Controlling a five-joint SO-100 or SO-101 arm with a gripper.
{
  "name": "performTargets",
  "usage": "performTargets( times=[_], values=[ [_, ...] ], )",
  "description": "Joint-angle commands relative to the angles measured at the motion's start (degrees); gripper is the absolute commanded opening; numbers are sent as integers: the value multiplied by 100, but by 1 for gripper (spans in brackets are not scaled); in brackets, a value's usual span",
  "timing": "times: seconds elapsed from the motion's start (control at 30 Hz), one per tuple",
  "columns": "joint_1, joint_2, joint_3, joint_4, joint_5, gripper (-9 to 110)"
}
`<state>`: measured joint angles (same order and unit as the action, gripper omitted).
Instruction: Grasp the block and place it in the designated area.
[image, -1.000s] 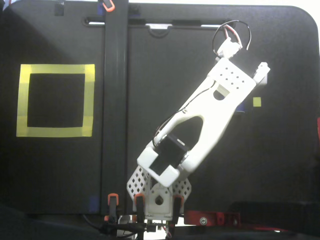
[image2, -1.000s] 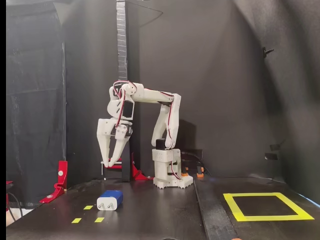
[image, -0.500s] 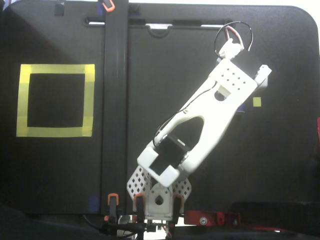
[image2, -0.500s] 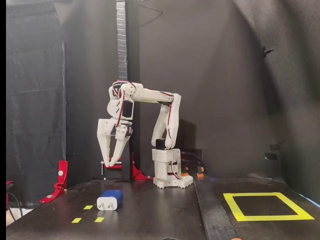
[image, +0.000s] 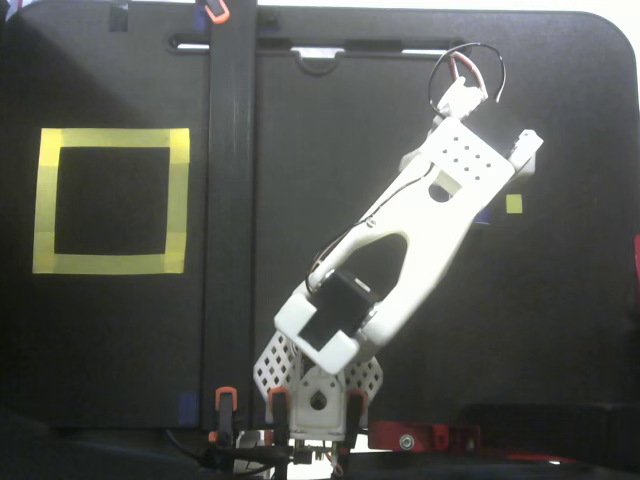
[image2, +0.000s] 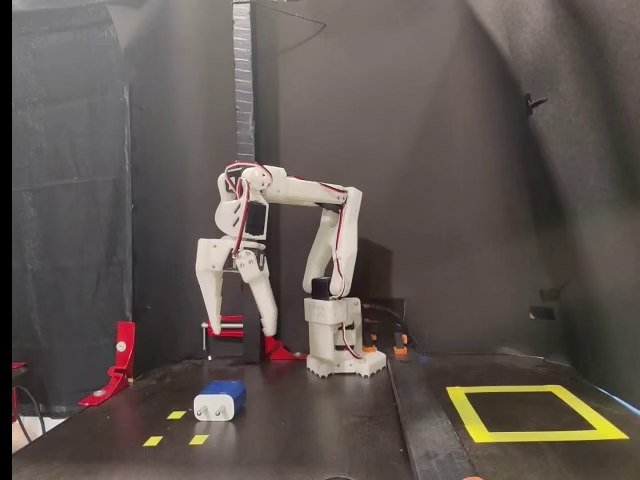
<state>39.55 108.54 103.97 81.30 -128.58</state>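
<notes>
In the side-on fixed view the block (image2: 220, 400), dark blue on top with a white front face, lies on the black table. My gripper (image2: 242, 327) hangs above it and slightly behind, open, its two white fingers spread wide with nothing between them. The designated area (image2: 470, 415), a large square of yellow tape, lies on the table at the right. Seen from above, the same designated area (image: 110, 138) is at the left. There the white arm (image: 420, 240) reaches to the upper right and covers both the gripper's fingers and the block.
Three small yellow tape squares (image2: 176, 414) lie around the block; one (image: 514, 203) shows beside the arm from above. A red bracket (image2: 120, 360) stands at the left. A black post (image2: 243, 100) rises behind the arm. A dark strip (image: 230, 220) divides the table.
The gripper has opened: its fingers were together half a second ago and now stand spread apart. The arm's position is almost unchanged, and the block has not moved.
</notes>
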Motion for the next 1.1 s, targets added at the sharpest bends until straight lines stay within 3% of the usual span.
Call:
performTargets(
  times=[0.0, 0.47, 1.07],
  values=[
    [26, 18, -211, -79, -44, 35],
    [413, -448, -193, -193, -475, 35],
    [659, -1257, 510, -1556, -809, 35]
  ],
)
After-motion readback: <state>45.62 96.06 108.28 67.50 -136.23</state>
